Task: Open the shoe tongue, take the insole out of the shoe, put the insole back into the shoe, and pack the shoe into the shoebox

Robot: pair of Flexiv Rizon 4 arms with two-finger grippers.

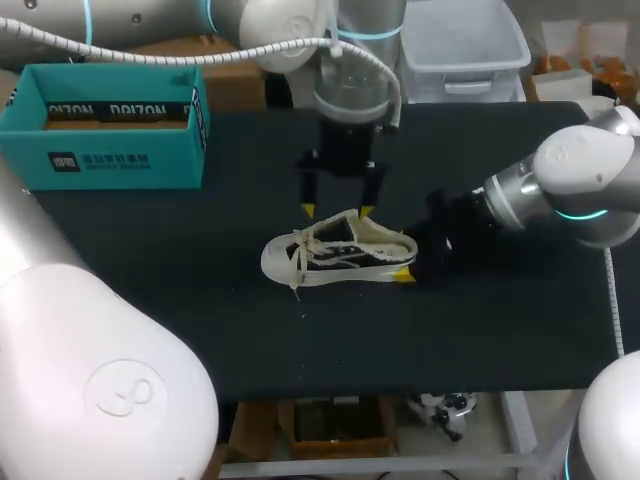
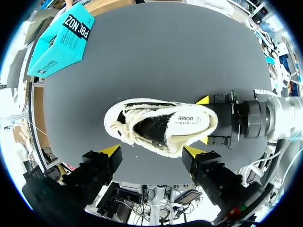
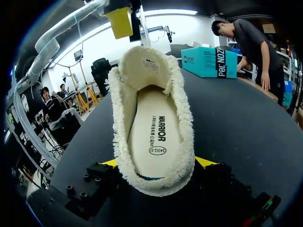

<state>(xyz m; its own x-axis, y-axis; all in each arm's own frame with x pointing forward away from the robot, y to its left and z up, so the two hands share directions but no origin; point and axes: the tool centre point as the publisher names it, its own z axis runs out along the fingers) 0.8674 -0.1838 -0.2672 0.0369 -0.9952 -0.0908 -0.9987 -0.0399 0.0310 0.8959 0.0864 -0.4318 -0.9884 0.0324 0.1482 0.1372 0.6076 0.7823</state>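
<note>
Evidently light, soft-sided shoe [image 1: 338,255], heel clamped in right gripper [image 3: 156,163], left gripper [image 2: 152,151] splayed overhead; pliant tongue [image 3: 147,64] best pinched at its edge.

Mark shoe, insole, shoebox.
shoe [image 1: 340,258]: head view, on its side panel.
insole [image 3: 154,135]: right wrist view, on its middle.
shoebox [image 1: 110,160]: head view, on its front wall.

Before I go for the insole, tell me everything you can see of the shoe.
The shoe is a cream low sneaker with dark side panels, a frayed fleecy collar and loose laces. It stands upright on the black table, insole lying flat inside. The right gripper clamps its heel; the open left gripper hangs just above it.
</note>
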